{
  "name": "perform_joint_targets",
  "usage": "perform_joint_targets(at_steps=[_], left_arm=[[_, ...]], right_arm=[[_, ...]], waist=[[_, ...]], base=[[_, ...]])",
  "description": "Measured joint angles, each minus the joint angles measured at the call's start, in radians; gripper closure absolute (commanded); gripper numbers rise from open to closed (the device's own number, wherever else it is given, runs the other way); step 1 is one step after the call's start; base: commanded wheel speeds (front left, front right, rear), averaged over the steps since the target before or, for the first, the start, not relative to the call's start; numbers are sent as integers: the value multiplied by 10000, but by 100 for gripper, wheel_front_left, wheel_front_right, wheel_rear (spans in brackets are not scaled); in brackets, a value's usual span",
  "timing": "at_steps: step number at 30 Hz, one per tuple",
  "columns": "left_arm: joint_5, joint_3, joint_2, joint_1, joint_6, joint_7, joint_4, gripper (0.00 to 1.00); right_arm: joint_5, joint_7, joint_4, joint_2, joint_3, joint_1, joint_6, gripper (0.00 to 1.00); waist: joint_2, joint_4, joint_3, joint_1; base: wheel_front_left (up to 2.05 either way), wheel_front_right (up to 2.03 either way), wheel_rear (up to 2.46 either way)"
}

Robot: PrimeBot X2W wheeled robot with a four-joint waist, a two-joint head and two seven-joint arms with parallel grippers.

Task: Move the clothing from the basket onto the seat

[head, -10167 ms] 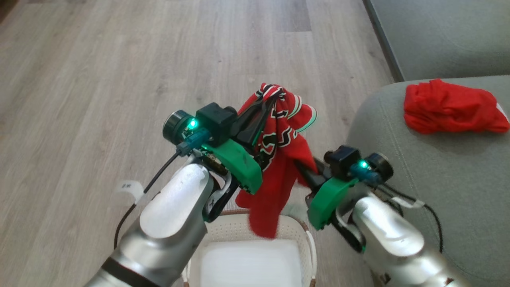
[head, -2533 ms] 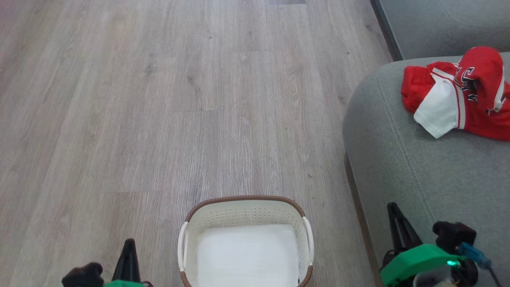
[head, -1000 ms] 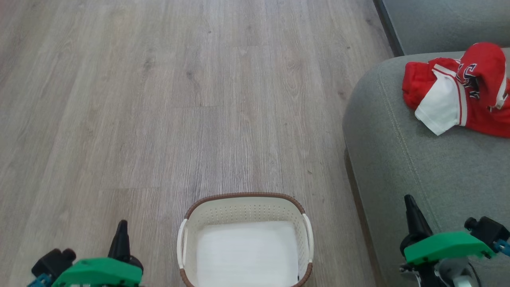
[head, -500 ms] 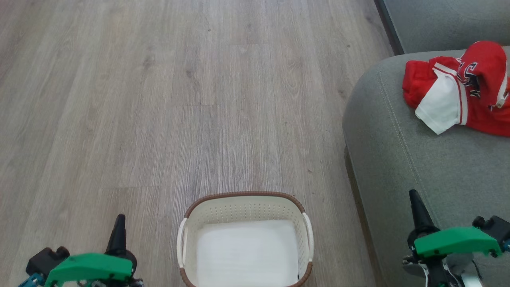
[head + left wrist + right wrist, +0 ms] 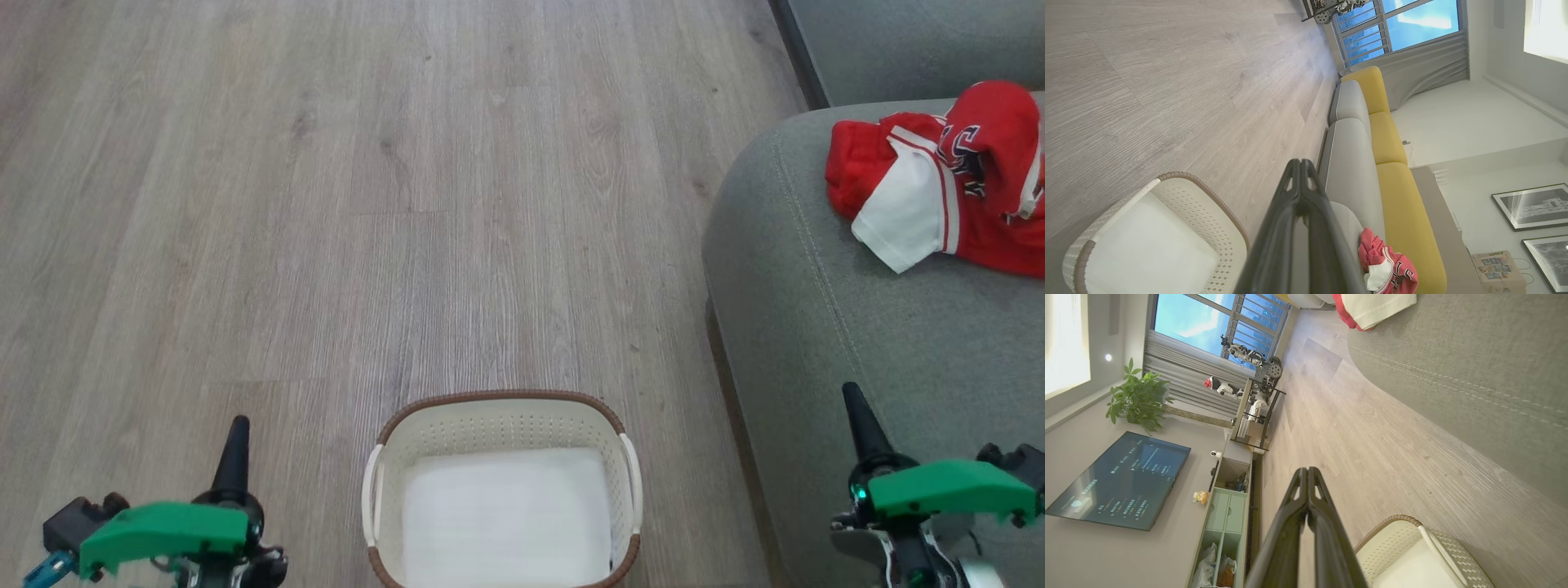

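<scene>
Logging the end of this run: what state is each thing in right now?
Basket: upright on the floor, no clothing inside, white pad on its bottom.
Jersey: crumpled on the seat, lying over the shorts.
Shorts: on the seat, partly under the jersey.
Left gripper: shut, empty.
Right gripper: shut, empty.
</scene>
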Motion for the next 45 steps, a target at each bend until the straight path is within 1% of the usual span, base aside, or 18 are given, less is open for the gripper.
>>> perform_joint_targets(at_steps=[3, 7, 10, 15, 18, 36, 45], left_arm=[[-303, 19, -12, -10, -10, 58, 4, 100], [-708, 61, -19, -31, -173, 184, 17, 100], [-1001, 107, -33, -118, -186, 261, 33, 100], [-1519, 291, -48, -353, -347, 376, 42, 100], [-1822, 332, -58, -396, -359, 477, 42, 100], [-3611, 665, -111, -748, -794, 968, 100, 100], [-3735, 671, -142, -817, -794, 974, 102, 100]], right_arm=[[334, 77, -31, 2, -46, -104, 0, 100], [761, 178, -59, 2, -148, -135, 0, 100], [1104, 267, -90, 2, -182, -135, 0, 100], [1653, 441, -107, 4, -236, -137, 0, 100], [1967, 523, -138, 4, -270, -138, 0, 100], [3917, 970, -245, 12, -546, -360, 0, 100], [4010, 1053, -251, 12, -554, -360, 0, 100]], waist=[[0, -1, 11, 0], [0, -2, 26, 0], [0, -2, 36, 0], [0, -4, 54, 0], [0, -5, 65, 0], [0, -10, 130, 0], [0, -10, 130, 0]], base=[[0, 0, 0], [0, 0, 0], [0, 0, 0], [0, 0, 0], [0, 0, 0], [0, 0, 0], [0, 0, 0]])
